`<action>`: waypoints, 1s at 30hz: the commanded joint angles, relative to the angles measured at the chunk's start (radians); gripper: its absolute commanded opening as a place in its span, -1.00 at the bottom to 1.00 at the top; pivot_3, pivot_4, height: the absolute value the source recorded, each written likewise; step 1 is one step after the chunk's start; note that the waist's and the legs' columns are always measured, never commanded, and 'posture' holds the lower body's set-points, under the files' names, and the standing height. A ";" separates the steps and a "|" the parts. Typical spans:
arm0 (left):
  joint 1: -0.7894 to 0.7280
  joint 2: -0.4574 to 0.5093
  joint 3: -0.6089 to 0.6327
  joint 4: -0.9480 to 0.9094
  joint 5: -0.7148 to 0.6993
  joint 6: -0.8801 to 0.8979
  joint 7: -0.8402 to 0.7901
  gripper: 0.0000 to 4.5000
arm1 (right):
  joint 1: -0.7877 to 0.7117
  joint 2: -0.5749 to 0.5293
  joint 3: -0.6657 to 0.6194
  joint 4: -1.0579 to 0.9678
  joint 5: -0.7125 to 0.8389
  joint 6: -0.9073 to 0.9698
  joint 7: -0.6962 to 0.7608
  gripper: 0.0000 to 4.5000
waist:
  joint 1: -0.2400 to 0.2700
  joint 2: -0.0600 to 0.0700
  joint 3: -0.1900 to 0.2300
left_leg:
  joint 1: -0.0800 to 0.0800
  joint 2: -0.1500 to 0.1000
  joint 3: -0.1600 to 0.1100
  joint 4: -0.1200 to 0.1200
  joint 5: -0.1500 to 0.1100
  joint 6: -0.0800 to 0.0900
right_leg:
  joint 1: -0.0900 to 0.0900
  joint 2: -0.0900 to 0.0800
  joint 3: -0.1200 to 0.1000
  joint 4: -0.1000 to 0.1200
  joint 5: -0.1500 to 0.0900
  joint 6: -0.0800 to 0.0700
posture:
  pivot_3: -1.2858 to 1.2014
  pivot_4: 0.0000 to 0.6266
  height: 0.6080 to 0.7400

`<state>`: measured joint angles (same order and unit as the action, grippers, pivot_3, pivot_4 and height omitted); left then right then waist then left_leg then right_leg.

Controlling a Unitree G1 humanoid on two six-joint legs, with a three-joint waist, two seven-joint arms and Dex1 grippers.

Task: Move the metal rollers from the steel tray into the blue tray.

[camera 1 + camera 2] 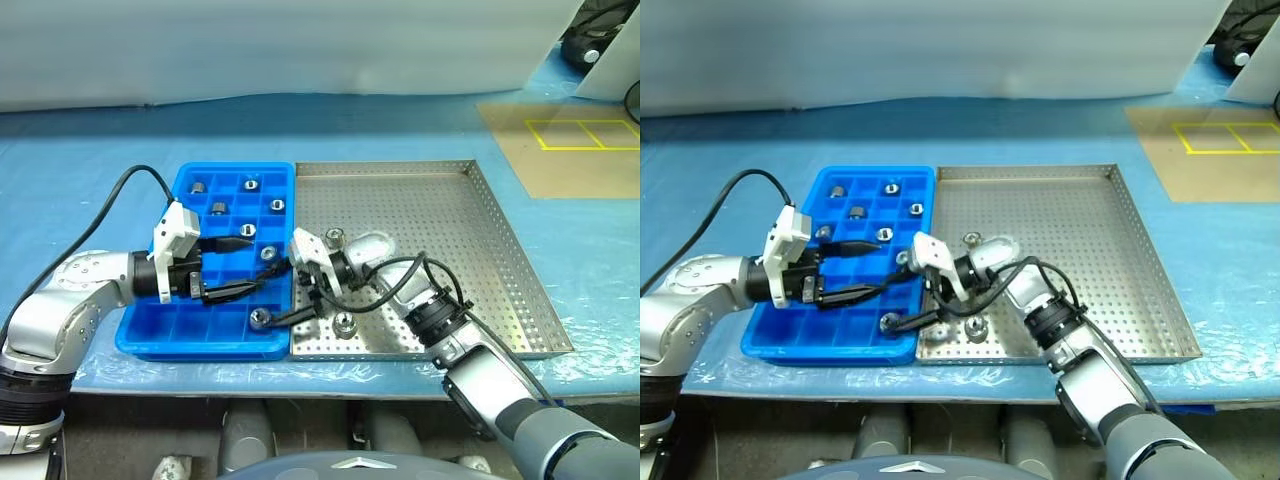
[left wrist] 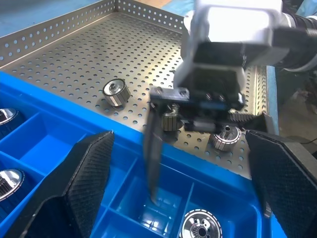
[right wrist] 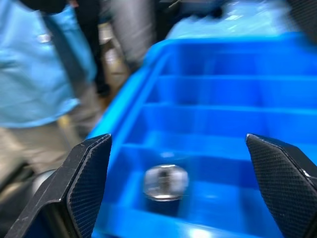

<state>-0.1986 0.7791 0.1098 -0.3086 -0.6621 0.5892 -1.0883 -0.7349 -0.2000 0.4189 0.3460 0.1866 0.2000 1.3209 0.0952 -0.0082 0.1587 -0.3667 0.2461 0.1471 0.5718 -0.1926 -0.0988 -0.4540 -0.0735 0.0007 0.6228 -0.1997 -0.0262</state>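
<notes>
From the head we see the blue tray (image 1: 160, 335) lying flush against the left rim of the steel tray (image 1: 500, 260) on a counter (image 1: 90, 170) covered in blue sheeting. Our left gripper (image 1: 238, 266) hovers over the blue tray with its fingers spread and nothing between them. Our right gripper (image 1: 283, 290) reaches across from the steel tray, its fingers parted wide above the blue tray's near right corner, where one metal roller (image 1: 260, 318) sits in a compartment, free of the fingers. Seven more rollers (image 1: 218, 208) occupy compartments farther back, and three rollers (image 1: 344, 323) rest on the steel tray near its left edge. In the left wrist view our own fingers (image 2: 86, 171) stand apart, the right gripper (image 2: 161, 148) hangs over the blue tray, and we count three rollers (image 2: 116, 92) on the perforated floor. In the right wrist view the fingers (image 3: 86, 178) stand wide, with a blurred roller (image 3: 166, 181) lying in a blue compartment between them.
</notes>
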 commanded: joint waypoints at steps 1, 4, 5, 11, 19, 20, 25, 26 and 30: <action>-0.015 -0.012 -0.006 -0.014 -0.001 -0.022 -0.003 1.00 | -0.041 -0.066 -0.068 0.030 -0.021 -0.125 -0.005 0.98 | 0.004 0.000 0.000 | 0.000 0.000 0.000 0.000 0.000 0.000 | 0.000 0.000 0.000 0.000 0.000 0.000 | 0.15 -0.52 1.00; -0.031 -0.036 -0.037 -0.010 0.005 -0.025 -0.004 1.00 | -0.059 -0.166 -0.153 0.058 0.012 -0.108 0.008 0.98 | 0.005 0.000 0.000 | -0.001 -0.001 0.000 0.000 0.000 0.000 | 0.000 0.000 0.000 -0.001 0.000 0.000 | 0.13 -0.52 1.00; -0.034 -0.042 -0.043 -0.010 0.007 -0.026 -0.005 1.00 | -0.059 -0.190 -0.169 0.063 0.014 -0.107 0.007 0.98 | 0.005 0.000 0.000 | -0.001 -0.001 0.000 0.001 0.000 0.001 | 0.000 0.000 0.000 -0.001 0.000 0.000 | 0.13 -0.52 1.00; -0.080 -0.082 -0.110 0.028 0.026 -0.043 -0.032 1.00 | 0.037 -0.380 -0.264 0.033 0.030 -0.053 0.022 0.98 | 0.001 -0.001 0.000 | -0.002 -0.001 0.000 0.002 0.000 0.001 | 0.000 0.000 0.001 0.000 0.000 0.000 | 0.08 -0.52 1.00; -0.140 -0.124 -0.151 0.092 0.048 -0.059 -0.057 1.00 | 0.072 -0.251 -0.252 0.028 0.005 -0.086 -0.107 0.98 | -0.042 -0.001 0.000 | -0.001 -0.001 0.001 0.004 0.000 0.001 | 0.001 0.001 0.002 0.003 0.000 0.000 | 0.02 -0.52 1.00; -0.143 -0.125 -0.153 0.096 0.050 -0.061 -0.060 1.00 | 0.063 -0.227 -0.242 0.046 -0.008 -0.100 -0.119 0.98 | -0.048 -0.001 0.000 | -0.001 -0.001 0.001 0.004 0.001 0.001 | 0.001 0.001 0.002 0.004 0.000 0.000 | 0.02 -0.52 1.00; -0.155 -0.109 -0.158 0.114 0.076 -0.079 -0.083 1.00 | 0.027 -0.198 -0.211 0.100 -0.038 -0.135 -0.097 0.98 | -0.048 -0.001 0.000 | 0.000 -0.001 0.001 0.004 0.001 0.003 | 0.001 0.000 0.002 0.003 0.001 -0.001 | 0.04 -0.52 1.00; -0.148 -0.102 -0.168 0.116 0.098 -0.100 -0.093 1.00 | 0.027 -0.211 -0.220 0.096 -0.032 -0.128 -0.091 0.98 | -0.045 -0.001 0.000 | -0.001 -0.001 0.001 0.004 0.001 0.003 | 0.001 0.000 0.001 0.002 0.001 -0.001 | 0.04 -0.52 1.00; -0.121 -0.120 -0.182 0.091 0.097 -0.100 -0.092 1.00 | 0.082 -0.308 -0.242 0.011 -0.017 -0.095 -0.047 0.98 | -0.029 -0.001 0.000 | -0.003 -0.003 0.001 0.004 0.000 0.009 | 0.001 -0.001 0.001 -0.001 0.001 -0.001 | 0.05 -0.52 1.00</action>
<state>-0.3264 0.6657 -0.0739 -0.1842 -0.5512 0.4981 -1.1765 -0.6682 -0.4781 0.2078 0.4238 0.1479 0.0978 1.2524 0.0657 -0.0089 0.1582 -0.3694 0.2431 0.1480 0.5760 -0.1923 -0.0892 -0.4532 -0.0742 0.0015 0.6216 -0.1990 -0.0270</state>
